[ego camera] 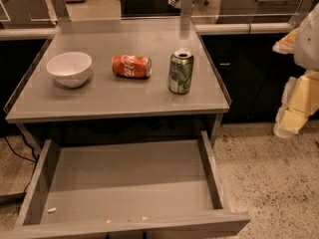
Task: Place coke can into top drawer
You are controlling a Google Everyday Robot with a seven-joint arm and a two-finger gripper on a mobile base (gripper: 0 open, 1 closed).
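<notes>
The coke can [131, 66] is red-orange with white script and lies on its side in the middle of the grey tabletop [124, 98]. The top drawer [124, 176] is pulled out below the table's front edge; it holds only a few small crumbs near its front panel. My gripper [295, 106], cream-yellow under a white arm, hangs at the right edge of the view. It is beside the table's right side, above the floor, well apart from the coke can and holding nothing that I can see.
A white bowl [70, 68] sits left of the coke can. A green can with a silver top [180, 71] stands upright right of it. The table has low raised side rails. Dark cabinets stand behind and speckled floor [274, 183] lies to the right.
</notes>
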